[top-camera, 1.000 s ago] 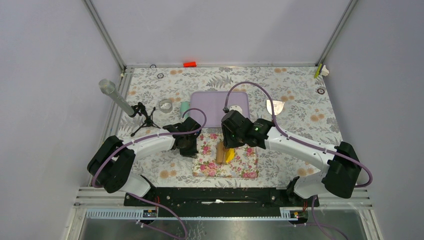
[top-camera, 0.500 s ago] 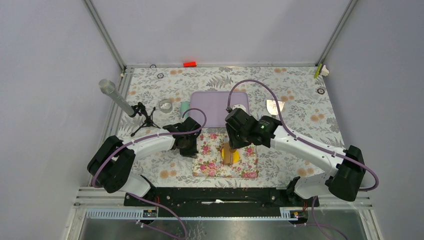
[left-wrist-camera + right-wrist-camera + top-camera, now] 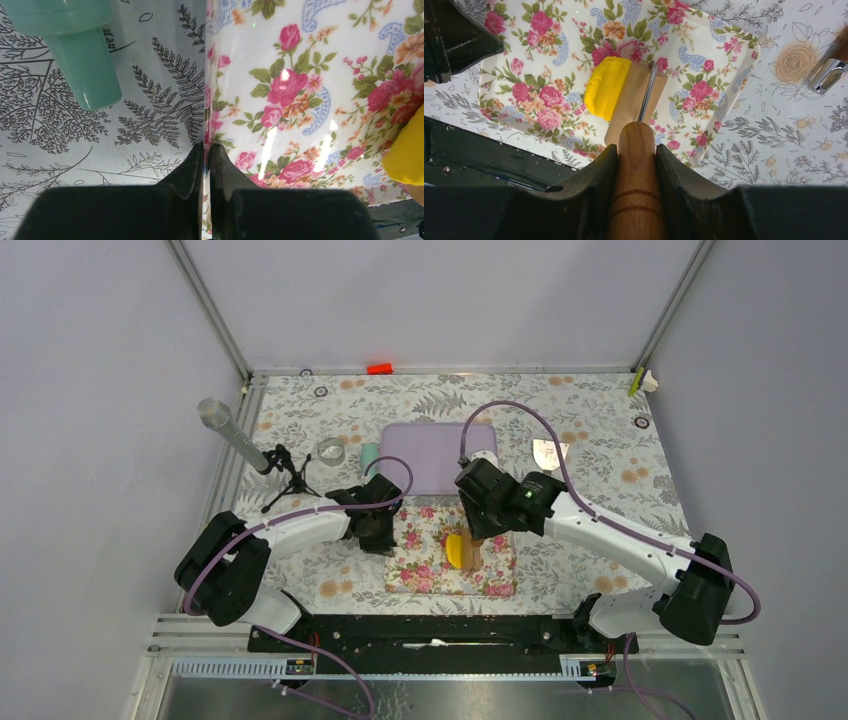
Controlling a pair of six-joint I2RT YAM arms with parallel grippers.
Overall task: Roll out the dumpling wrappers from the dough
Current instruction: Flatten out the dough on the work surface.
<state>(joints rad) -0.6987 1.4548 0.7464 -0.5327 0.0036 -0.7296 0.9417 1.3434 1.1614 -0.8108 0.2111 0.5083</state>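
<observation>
Between the fingers of the right end effector [image 3: 636, 150] sits the wooden handle of a small rolling pin [image 3: 634, 95], clamped so its drum lies against the yellow dough [image 3: 606, 87] on the flowered mat [image 3: 549, 95], ready to flatten it. The left end effector [image 3: 206, 150], fingers together, presses at the mat's left edge, probably to stop it sliding on the surface [image 3: 75, 140].

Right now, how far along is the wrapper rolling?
Early. Done: the dough sits on the floral mat, pressed into a thick oblong slab. In hand: the right gripper is shut on the roller by its handle, drum against the dough's edge; the left gripper is shut at the mat's edge. Left: thinning it out; no thin round discs show.
</observation>
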